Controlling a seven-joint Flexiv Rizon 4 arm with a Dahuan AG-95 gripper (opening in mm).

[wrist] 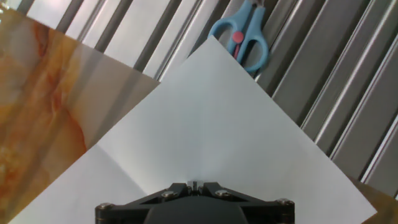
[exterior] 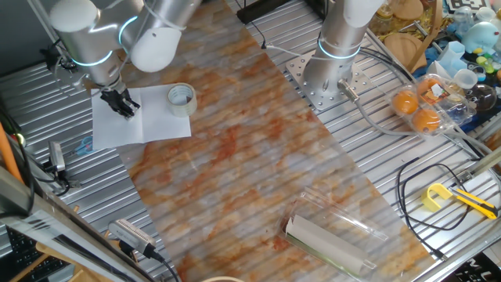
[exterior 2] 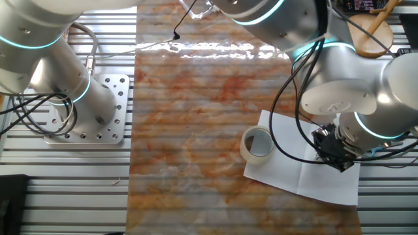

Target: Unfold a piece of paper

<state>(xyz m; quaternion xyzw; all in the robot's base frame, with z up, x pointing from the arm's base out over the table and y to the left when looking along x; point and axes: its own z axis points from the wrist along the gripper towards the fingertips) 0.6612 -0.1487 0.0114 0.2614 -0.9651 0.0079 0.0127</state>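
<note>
It is a robotics lab: two silver robot arms (exterior: pixel 344 31) bolted on a ribbed aluminium table (exterior: pixel 376 149), with loose black cables (exterior: pixel 423 196).

Ribbed metal worktop (exterior: pixel 368 168) with an orange-marbled mat (exterior: pixel 235 164) laid diagonally across it. White piece of paper (exterior: pixel 156 119) lies flat, partly on mat, partly on bare ribs, crease visible. Clear tape roll (exterior: pixel 181 99) sits on the paper's edge. Blue scissors (wrist: pixel 245 38) on the ribs just past one paper corner. Rolled greyish sheet in clear plastic (exterior: pixel 333 235) at the mat's near end. Yellow tool (exterior: pixel 458 200) and black cable (exterior: pixel 423 184) on bare ribs.
</note>
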